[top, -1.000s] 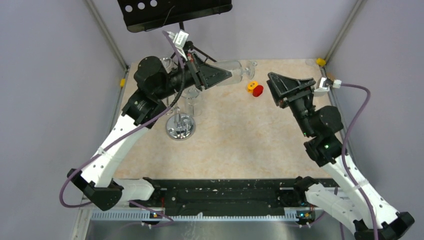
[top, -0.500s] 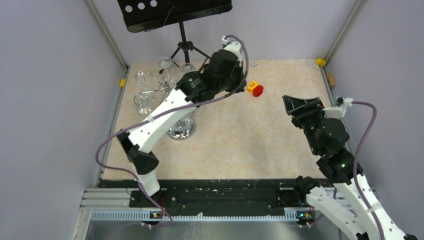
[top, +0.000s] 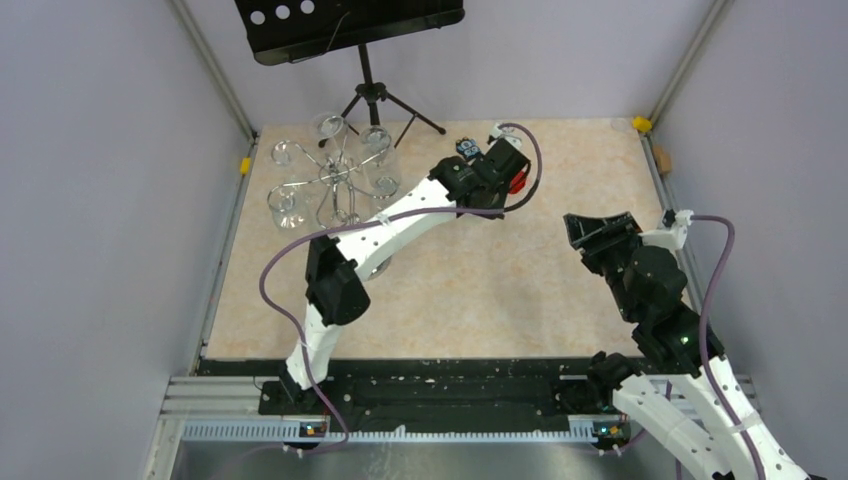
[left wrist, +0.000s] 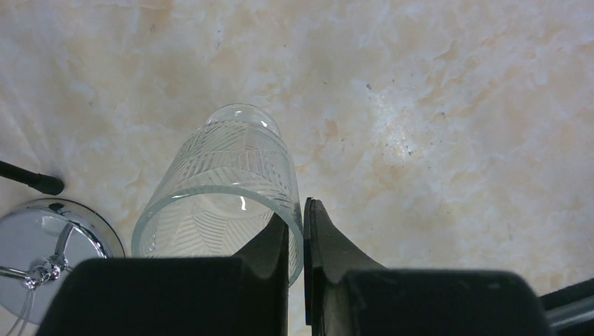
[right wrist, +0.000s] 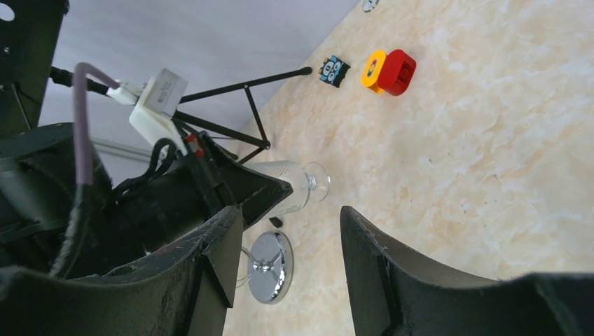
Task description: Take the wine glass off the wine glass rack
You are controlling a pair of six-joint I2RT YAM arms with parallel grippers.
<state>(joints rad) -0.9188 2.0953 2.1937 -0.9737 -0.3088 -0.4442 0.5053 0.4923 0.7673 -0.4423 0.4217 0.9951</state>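
Overhead, the left arm [top: 400, 215] reaches well away from the rack [top: 336, 186], presumably to keep the glass from knocking it; the glass is hidden here. From the left wrist, the left gripper [left wrist: 297, 213] pinches the glass [left wrist: 228, 171] by its rim wall, above the table [left wrist: 455, 105], already off the rack. From the right wrist, the right gripper [right wrist: 287, 227] is spread and empty, standing apart.

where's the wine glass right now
In the left wrist view, the wine glass is pinched by its rim in the left pincer, over the table just right of the rack's shiny round base.
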